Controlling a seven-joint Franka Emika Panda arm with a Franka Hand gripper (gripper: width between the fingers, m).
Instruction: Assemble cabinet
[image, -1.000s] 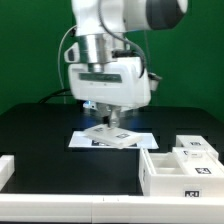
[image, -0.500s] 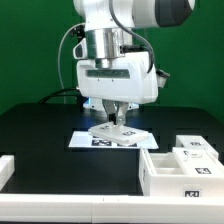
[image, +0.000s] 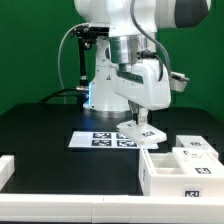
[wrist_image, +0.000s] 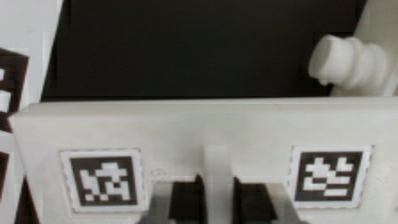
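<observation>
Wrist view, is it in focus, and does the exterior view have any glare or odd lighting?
Wrist view: soft throughout, the tags on the white panel have smeared edges, and the bright plastic nearly washes out. Exterior view: sharper and evenly lit, with no harsh shadow on the black table; a blue glow tints the pedestal.

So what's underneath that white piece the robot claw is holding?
Below the white panel in the gripper you can see the black table and one end of the marker board. The spot directly beneath is covered by the panel itself.
</observation>
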